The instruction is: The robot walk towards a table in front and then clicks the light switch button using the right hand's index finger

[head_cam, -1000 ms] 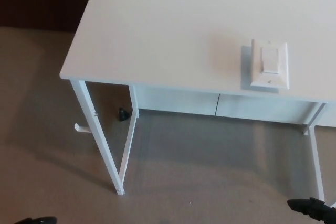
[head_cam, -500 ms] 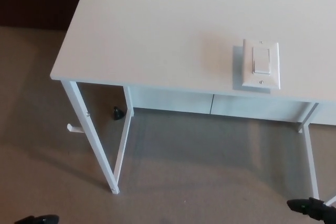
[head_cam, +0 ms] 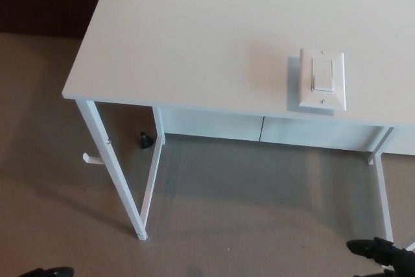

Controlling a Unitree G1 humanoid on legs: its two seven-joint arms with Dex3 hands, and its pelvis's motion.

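Note:
A white light switch plate (head_cam: pixel 321 80) with a rocker button lies flat on the white table (head_cam: pixel 194 37), near the table's front edge at the right. My right hand (head_cam: pixel 379 252) shows only as a black tip at the bottom right corner, low over the carpet and well below the switch. A sliver of my left hand (head_cam: pixel 45 271) peeks in at the bottom left edge. Too little of either hand shows to read its state.
The table stands on thin white legs (head_cam: pixel 117 180) over beige carpet. A small black object (head_cam: pixel 145 139) lies on the floor under the table. A dark wall runs behind at the upper left.
The whole view shifted left between one second ago and half a second ago, so the camera moved. Since then my right hand's tip has crept slightly left and up.

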